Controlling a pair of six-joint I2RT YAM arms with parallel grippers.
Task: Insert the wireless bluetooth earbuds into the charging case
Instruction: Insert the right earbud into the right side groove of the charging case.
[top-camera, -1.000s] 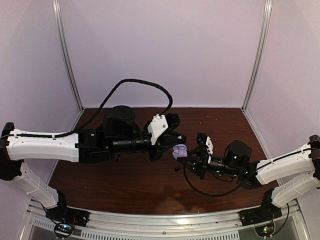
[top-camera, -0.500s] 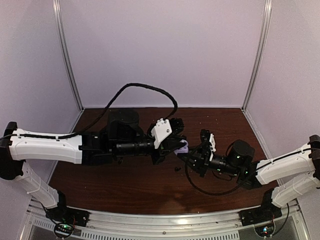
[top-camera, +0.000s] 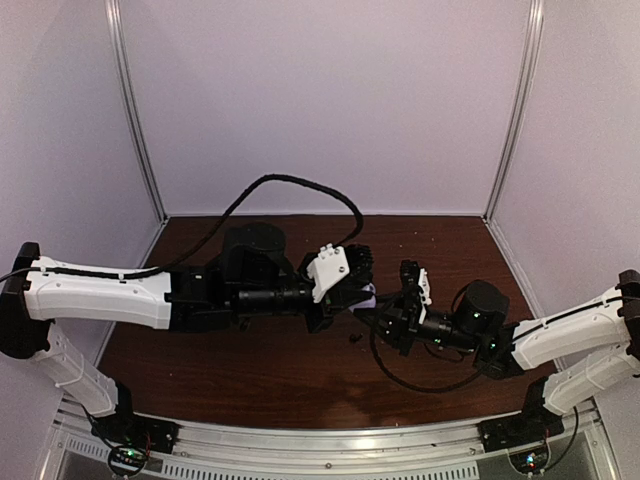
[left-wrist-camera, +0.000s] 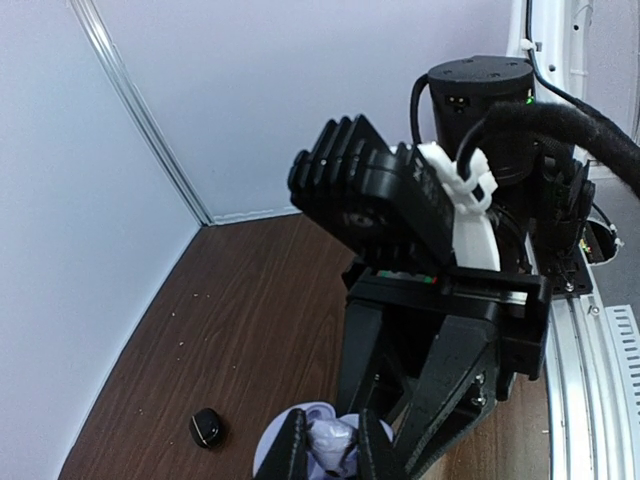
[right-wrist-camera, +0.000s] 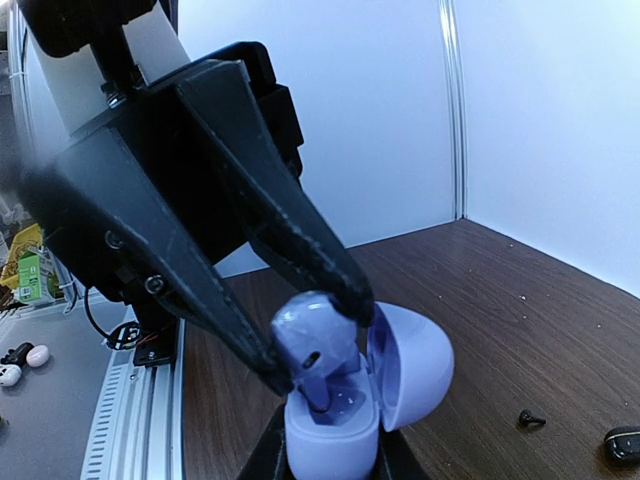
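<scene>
Right wrist view, lower centre: left gripper (right-wrist-camera: 318, 336) clamps the earbud (right-wrist-camera: 310, 350) upright over the open case (right-wrist-camera: 338, 432), itself clamped in right gripper (right-wrist-camera: 328, 466).

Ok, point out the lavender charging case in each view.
Top external: lavender charging case, a sliver at picture centre.
Left wrist: bottom edge, left of centre.
Right wrist: bottom centre, lid open.
Shared landmark: the left gripper, its fingers pinching a pale earbud over the case.

Charging case (right-wrist-camera: 330, 438) bottom below frame edge
</scene>
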